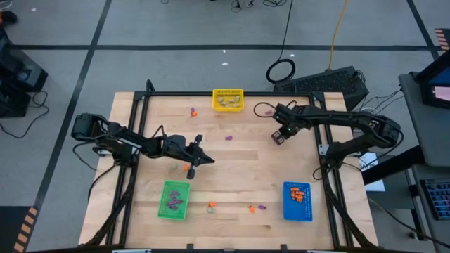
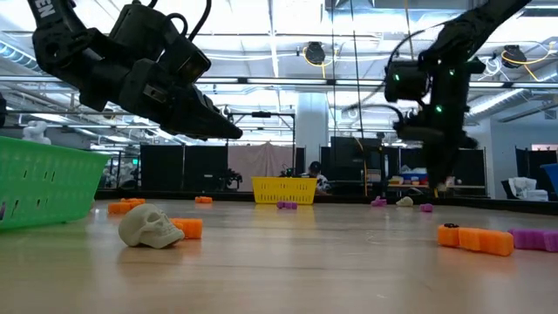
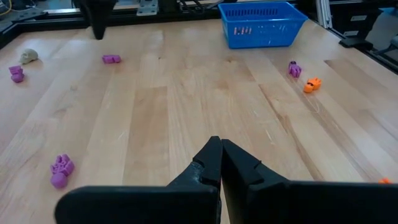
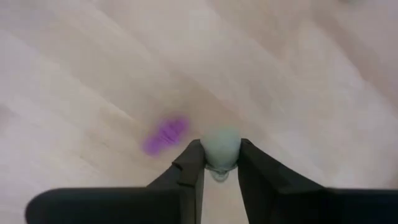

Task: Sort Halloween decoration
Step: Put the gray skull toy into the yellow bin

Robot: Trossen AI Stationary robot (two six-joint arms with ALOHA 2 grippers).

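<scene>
We are looking down at a wooden tabletop [image 1: 232, 176] with little Halloween toys lying all over it. Our right pincer [image 4: 221, 163] is holding a small pale round toy [image 4: 220, 149] between its two fingers, over the far right part of the tabletop. A purple toy [image 4: 165, 135] is lying on the wood just beside it.

Our left pincer [image 3: 220, 163] is pressed tight together with nothing in it. It is hanging above the wood near the middle left.

A pale skull [image 2: 150, 226] is sitting at the front of the low view, touching an orange toy [image 2: 187, 228]. More orange pieces [image 2: 476, 238] and a purple piece [image 2: 533, 238] are lying to the right.

The yellow bin [image 1: 228, 99] is sitting at the far edge with pale things inside. The green bin [image 1: 174, 199] is sitting near the front left with purple things inside. The blue bin [image 1: 297, 201] is sitting near the front right with orange things inside.

We are seeing some white marks on the blue bin's wall in the left wrist view, but they are too small to read. A few white letters are showing on the left arm [image 2: 61, 26] in the low view, and we cannot read them either.
</scene>
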